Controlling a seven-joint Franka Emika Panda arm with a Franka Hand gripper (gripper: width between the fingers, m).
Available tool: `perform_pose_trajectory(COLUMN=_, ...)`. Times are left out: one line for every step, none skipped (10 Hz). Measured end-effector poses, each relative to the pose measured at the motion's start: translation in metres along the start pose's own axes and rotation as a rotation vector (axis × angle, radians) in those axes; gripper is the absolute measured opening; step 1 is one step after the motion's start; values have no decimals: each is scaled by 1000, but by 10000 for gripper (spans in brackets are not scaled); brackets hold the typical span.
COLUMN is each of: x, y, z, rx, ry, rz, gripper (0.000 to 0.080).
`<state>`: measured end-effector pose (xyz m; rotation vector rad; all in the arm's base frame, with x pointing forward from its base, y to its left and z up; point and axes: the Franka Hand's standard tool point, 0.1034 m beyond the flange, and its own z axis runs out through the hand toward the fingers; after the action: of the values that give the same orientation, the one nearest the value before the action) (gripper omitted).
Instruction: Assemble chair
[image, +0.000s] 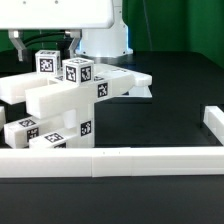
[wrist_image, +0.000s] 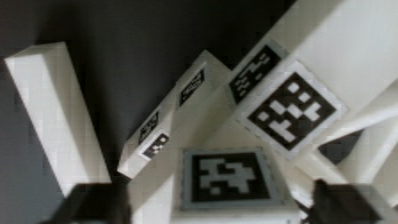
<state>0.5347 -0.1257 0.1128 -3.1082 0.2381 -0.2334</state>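
Black table (image: 170, 90), white border wall (image: 150, 160)

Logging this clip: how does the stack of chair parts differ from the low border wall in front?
The chair parts carry black-and-white tags; the border wall is plain. The chair parts pile up tilted at angles; the border wall lies flat and straight, turning a corner at the exterior view's right. Both are matte white.

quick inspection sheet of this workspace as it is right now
surface: black matte table top, bare on the exterior view's right
job's things: chunky matte white plastic chair parts with black-and-white square tags, clustered as one blocky stack on the exterior view's left
clutter: nothing seen
grippers: pincer close over a tagged part; mostly open
cables: black ones behind the gripper, a thin dark one against the green backdrop
surroundings: long low white border wall along the near edge; glossy white robot arm behind
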Motion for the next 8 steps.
perform_pose_trajectory(x=0, y=0, z=0, rx=0, ry=0, rz=0, gripper=390)
perform_pose_trajectory(x=0, y=0, z=0, rx=0, ry=0, rz=0, gripper=284)
perform_pose_trajectory(x=0, y=0, z=0, rx=0, ry=0, rz=4, gripper=284)
perform_pose_trajectory(x=0, y=0, z=0, rx=1, ry=0, rz=38, gripper=284)
perform_pose_trajectory(x=0, y=1, z=0, rx=2, ry=1, rz=79, gripper=284)
perform_pose_trajectory(x=0, y=0, z=0, rx=4, ry=3, rz=208, gripper=284)
perform_pose_trajectory(x=0, y=1, z=0, rx=3, ry=7, rz=360, gripper=284)
perform_pose_trajectory(x=0, y=2, z=0, rx=2, ry=7, rz=453, gripper=284)
